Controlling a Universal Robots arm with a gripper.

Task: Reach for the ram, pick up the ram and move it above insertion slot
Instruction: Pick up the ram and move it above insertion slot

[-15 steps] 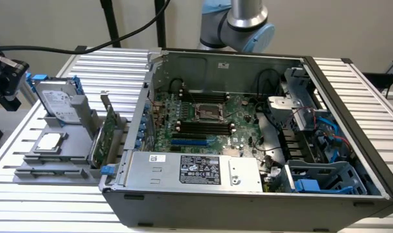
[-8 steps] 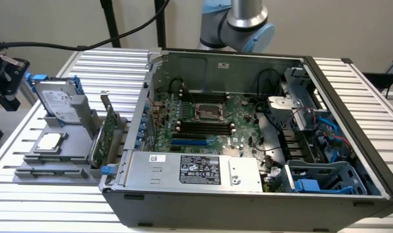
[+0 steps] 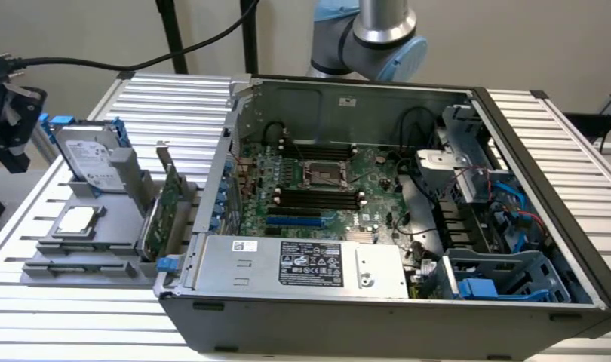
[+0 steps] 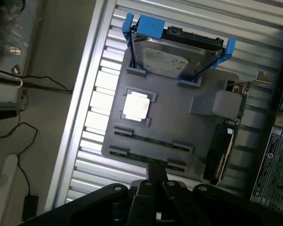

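While the pincer [image 4: 156,170] is hovering with its fingers pressed together and gripping nothing, the ram [image 4: 153,141] is sitting edge-up in the grey holder [image 4: 179,117] just beyond its tips.

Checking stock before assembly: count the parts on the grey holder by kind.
Hard drive: 1
Processor: 1
Expansion card: 1
Ram stick: 2
Total: 5
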